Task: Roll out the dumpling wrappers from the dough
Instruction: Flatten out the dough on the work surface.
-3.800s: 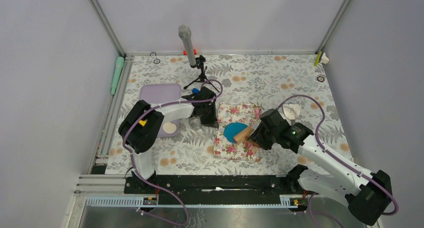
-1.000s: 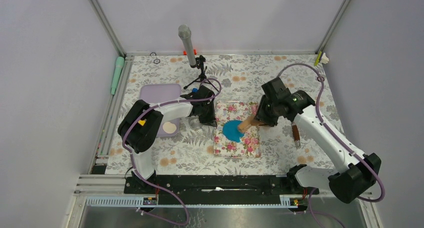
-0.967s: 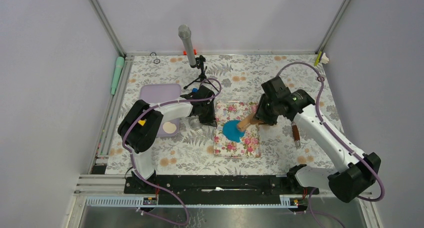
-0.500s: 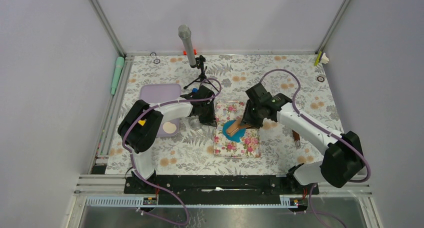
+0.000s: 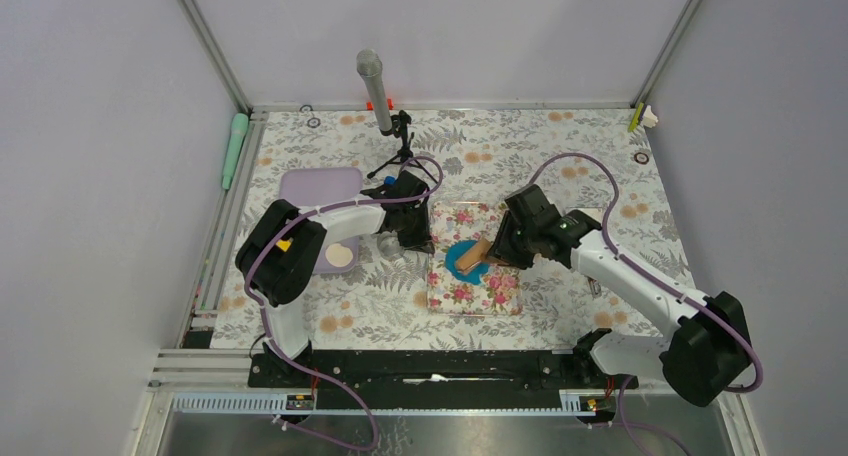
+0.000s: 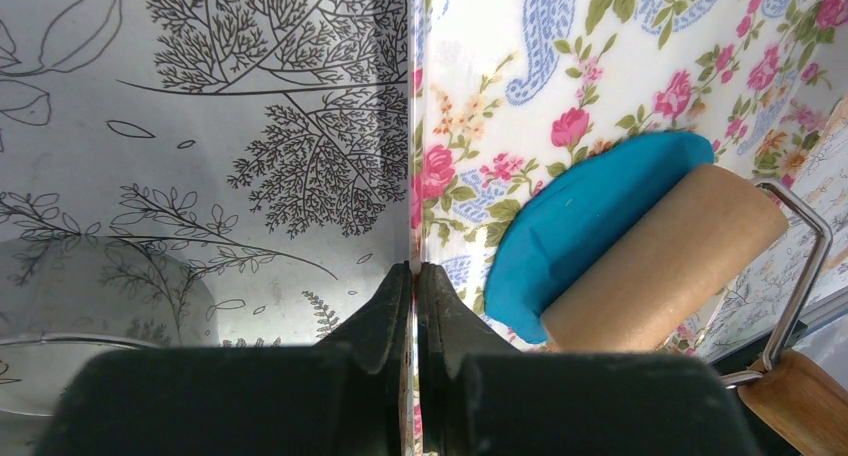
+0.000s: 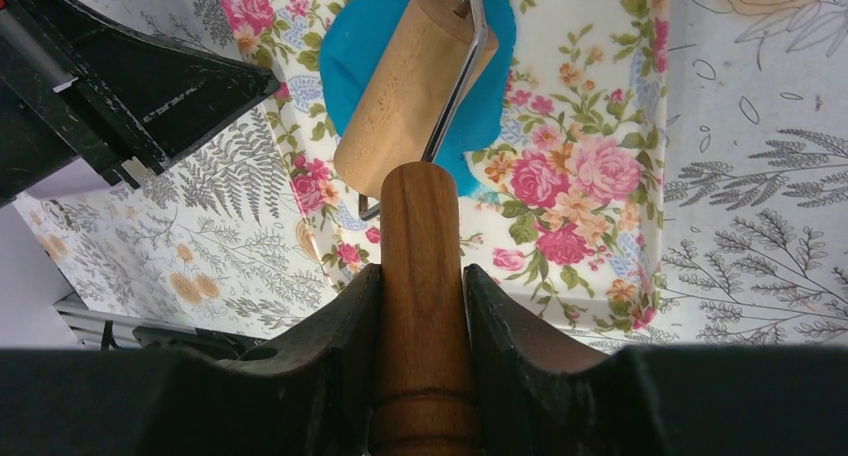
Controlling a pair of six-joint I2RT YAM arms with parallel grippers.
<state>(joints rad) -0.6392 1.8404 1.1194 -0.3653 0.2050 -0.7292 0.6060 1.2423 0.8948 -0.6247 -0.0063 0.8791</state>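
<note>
Well, from above the whole layout is plain: the dough (image 5: 460, 267) lies left of centre on the floral pink mat (image 5: 480, 293), which sits in the middle of the fern-patterned counter (image 5: 560, 146), with one arm reaching in from each side. What that view cannot settle is how the hands stand; the wrist cameras do.

The left wrist view shows the left hand (image 6: 414, 274) with its fingers pressed together right on the mat's left edge. Whether a sliver of the mat is caught between them I cannot tell. The right wrist view shows the right hand (image 7: 422, 276) pinching the dark wooden handle of the wooden roller (image 7: 405, 86), a finger tight against each side. A bent wire frame joins that handle to the pale drum.

The drum rests across the dough at a slant. The dough itself is bright blue, pressed into a flat, smooth sheet. From the left wrist its far edge is a clean rounded curve with a little thickness to it. From the right wrist blue shows on both sides of the drum, and the edge nearest the handle looks less even.
</note>
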